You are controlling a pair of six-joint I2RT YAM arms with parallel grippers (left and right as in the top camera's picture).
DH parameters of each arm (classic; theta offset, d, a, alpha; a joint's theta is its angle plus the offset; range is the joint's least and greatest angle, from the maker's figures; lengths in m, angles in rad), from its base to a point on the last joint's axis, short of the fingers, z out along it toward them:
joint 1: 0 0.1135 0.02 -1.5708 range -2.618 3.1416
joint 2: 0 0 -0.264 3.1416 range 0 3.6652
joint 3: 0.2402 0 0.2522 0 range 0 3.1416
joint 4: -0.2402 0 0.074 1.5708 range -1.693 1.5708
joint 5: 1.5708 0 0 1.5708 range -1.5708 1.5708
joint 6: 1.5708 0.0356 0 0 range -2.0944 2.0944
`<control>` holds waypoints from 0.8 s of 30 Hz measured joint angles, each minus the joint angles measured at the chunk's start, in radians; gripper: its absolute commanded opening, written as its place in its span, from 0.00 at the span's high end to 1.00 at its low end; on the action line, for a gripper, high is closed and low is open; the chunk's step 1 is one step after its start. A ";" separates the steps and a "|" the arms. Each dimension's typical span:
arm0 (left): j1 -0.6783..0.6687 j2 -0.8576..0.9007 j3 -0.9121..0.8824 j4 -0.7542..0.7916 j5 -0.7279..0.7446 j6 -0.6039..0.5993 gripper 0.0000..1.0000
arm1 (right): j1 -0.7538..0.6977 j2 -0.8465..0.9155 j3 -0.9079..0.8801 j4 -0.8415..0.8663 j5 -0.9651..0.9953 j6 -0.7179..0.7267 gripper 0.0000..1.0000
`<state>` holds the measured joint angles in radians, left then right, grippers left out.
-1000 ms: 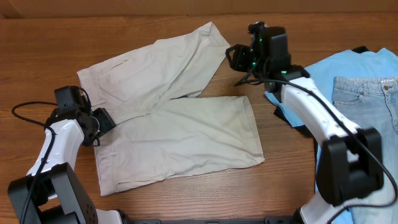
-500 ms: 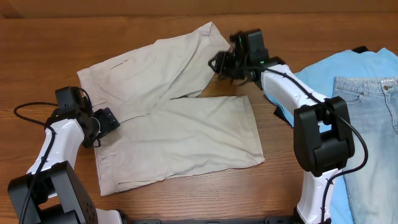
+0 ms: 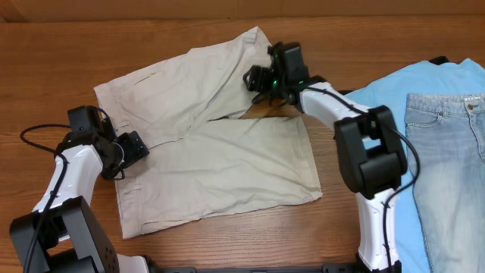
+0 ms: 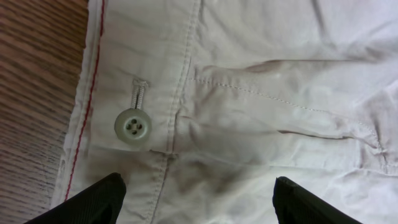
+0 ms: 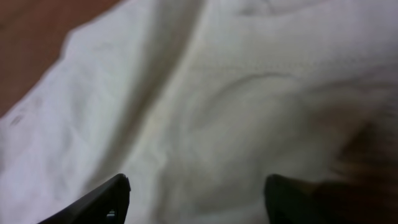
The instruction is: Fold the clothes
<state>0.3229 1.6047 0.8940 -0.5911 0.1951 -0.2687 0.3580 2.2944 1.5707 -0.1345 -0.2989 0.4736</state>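
My left gripper [image 4: 196, 200] hangs wide by the button [image 4: 133, 127] of the shorts [image 3: 212, 155]; my right gripper [image 5: 196, 199] hangs wide above 1 leg [image 3: 216, 68].

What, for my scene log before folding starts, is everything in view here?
shorts: one, pale beige, spread flat mid-table
button: one, pale grey-green, on the shorts' waistband
T-shirt: one, light blue, table's right side
jeans: one pair, pale blue denim, lying on the T-shirt
table: one, brown wood, under everything
left end effector: one, black, open over the waistband
right end effector: one, black, open over the shorts' far leg
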 measured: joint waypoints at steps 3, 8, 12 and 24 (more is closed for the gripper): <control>0.000 0.000 0.000 -0.002 0.000 0.008 0.21 | 0.016 0.002 0.005 -0.004 0.005 0.000 0.76; 0.000 0.000 0.000 -0.003 0.003 0.010 0.20 | 0.037 0.005 0.018 -0.110 0.006 -0.002 0.96; 0.000 0.000 0.000 -0.003 0.003 0.010 0.20 | 0.006 0.006 0.079 -0.280 0.003 -0.003 0.96; 0.000 0.000 0.000 0.011 0.003 0.010 0.19 | -0.193 0.005 0.268 -0.577 -0.082 0.030 0.41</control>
<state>0.3229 1.6047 0.8940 -0.5800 0.1986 -0.2584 0.1654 2.2993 1.8385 -0.7116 -0.3805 0.5034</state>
